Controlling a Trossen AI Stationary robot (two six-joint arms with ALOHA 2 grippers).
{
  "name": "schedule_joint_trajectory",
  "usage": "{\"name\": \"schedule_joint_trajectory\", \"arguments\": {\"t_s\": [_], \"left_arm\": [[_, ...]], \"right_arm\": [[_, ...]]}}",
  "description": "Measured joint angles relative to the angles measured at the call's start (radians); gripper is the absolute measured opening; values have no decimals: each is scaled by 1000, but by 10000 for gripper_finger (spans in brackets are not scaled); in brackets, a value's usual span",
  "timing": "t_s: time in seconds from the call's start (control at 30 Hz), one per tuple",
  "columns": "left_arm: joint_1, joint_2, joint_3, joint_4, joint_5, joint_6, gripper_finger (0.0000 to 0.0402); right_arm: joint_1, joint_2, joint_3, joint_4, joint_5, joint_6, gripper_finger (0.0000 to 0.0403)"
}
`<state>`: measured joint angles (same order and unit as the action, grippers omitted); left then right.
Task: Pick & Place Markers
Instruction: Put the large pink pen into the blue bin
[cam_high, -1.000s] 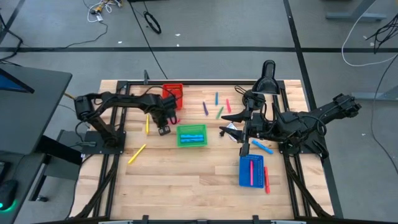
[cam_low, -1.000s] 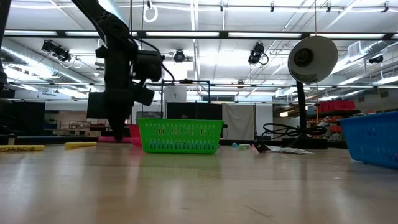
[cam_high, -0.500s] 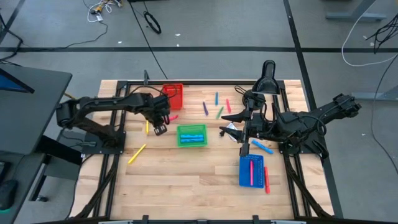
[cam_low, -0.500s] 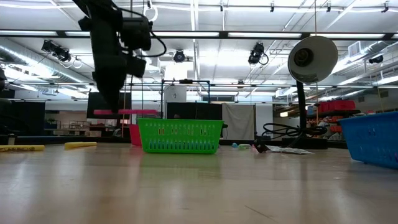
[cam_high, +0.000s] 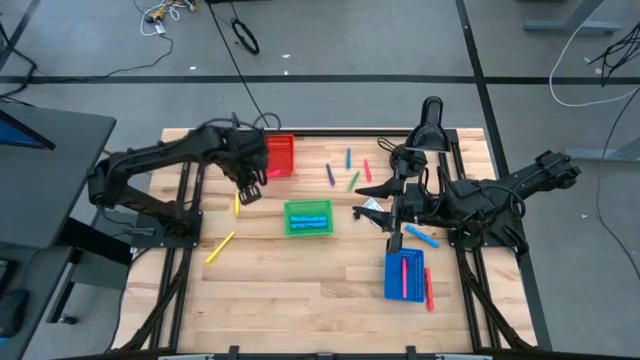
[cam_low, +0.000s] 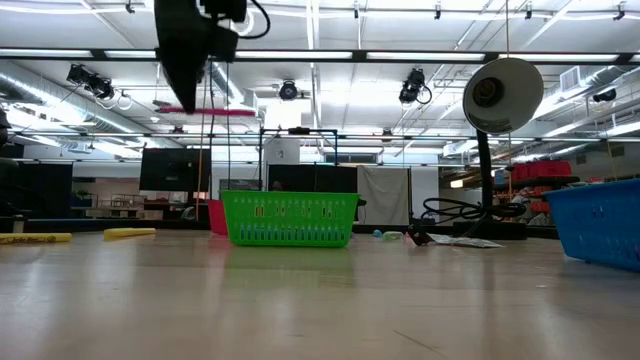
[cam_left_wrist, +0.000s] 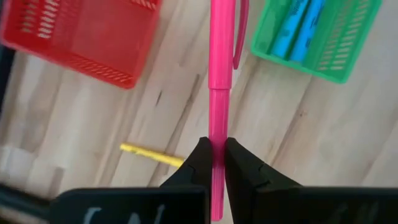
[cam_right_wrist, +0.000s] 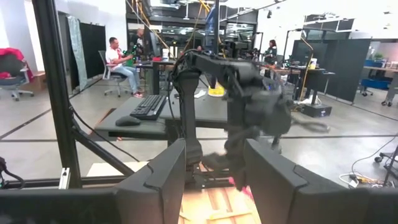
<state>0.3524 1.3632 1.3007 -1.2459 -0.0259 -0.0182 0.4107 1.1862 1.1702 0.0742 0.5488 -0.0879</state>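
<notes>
Markers lie scattered over the wooden table (cam_high: 300, 270), and one of them is up in the air. The left hand (cam_left_wrist: 214, 163) is clenched on a pink marker (cam_left_wrist: 219, 74), its two dark fingers (cam_left_wrist: 198, 163) pinching the barrel near one end. From above, that left hand hangs over the table between the red tray (cam_high: 279, 155) and a yellow marker (cam_high: 237, 203) lying on the wood beside it. Seen from table level, the pink marker sits level and high above the green tray (cam_low: 290, 218).

The green tray holds light blue markers (cam_high: 308, 218). A second yellow marker (cam_high: 220, 247) lies nearer the table's front left. Near the middle back of the table a blue one (cam_high: 348, 158), a purple one (cam_high: 330, 174), a green one (cam_high: 353, 181) and a red one (cam_high: 367, 169) lie close together.

The right hand (cam_high: 392, 207) waits high over the table's right half, its fingers apart with nothing between them. Just beside it lies a light blue marker (cam_high: 421, 236). The blue tray (cam_high: 404, 275) in front of it holds a pink marker, and a red marker (cam_high: 428, 289) lies along its outer side. A black lamp (cam_high: 430, 125) stands at the back right.

In the room beyond, people sit at desks.
</notes>
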Motion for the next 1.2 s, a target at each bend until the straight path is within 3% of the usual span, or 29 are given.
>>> {"name": "schedule_joint_trajectory", "arguments": {"t_s": [0.47, 0.63, 0.93, 1.2], "left_arm": [[37, 16, 390, -307, 23, 4, 21], [37, 26, 442, -317, 23, 5, 21], [-1, 17, 442, -68, 75, -48, 21], [-96, -42, 441, 245, 42, -82, 21]], "right_arm": [[0, 0, 0, 0, 0, 0, 165], [0, 0, 0, 0, 0, 0, 165], [0, 0, 0, -1, 0, 0, 165], [0, 0, 0, -1, 0, 0, 165]]}}
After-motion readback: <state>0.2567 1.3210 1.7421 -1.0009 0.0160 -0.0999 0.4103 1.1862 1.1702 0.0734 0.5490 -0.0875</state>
